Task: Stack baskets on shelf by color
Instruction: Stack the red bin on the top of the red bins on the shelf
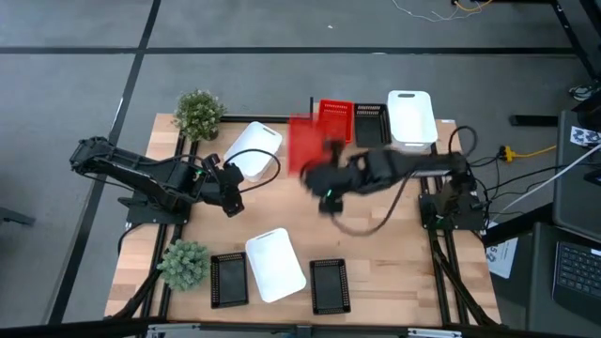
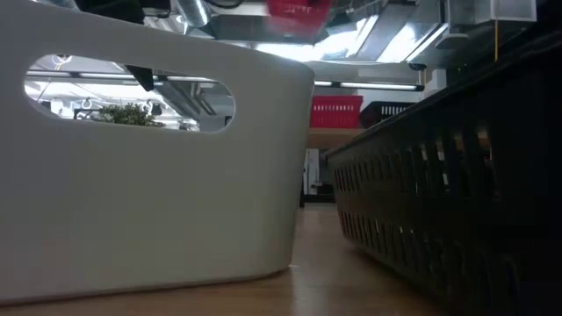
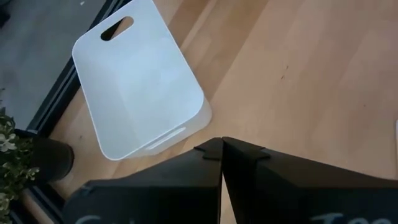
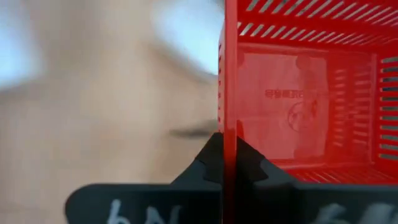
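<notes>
grippers differ: the right gripper (image 4: 222, 163) pinches the wall of a red basket (image 4: 305, 93) and holds it in the air near the shelf (image 1: 449, 127), where another red one (image 1: 335, 120), a black one (image 1: 370, 123) and a white one (image 1: 411, 116) sit. the left gripper (image 3: 222, 151), fingers pressed together, hangs beside a white basket (image 3: 138, 78) on the table (image 1: 376, 249).

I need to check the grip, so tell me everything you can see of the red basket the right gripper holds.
The red basket is slotted plastic with a label on its floor. The right gripper is shut on one wall's rim, fingers either side. It hangs lifted and blurred above the table, beside the shelf's red basket.
</notes>
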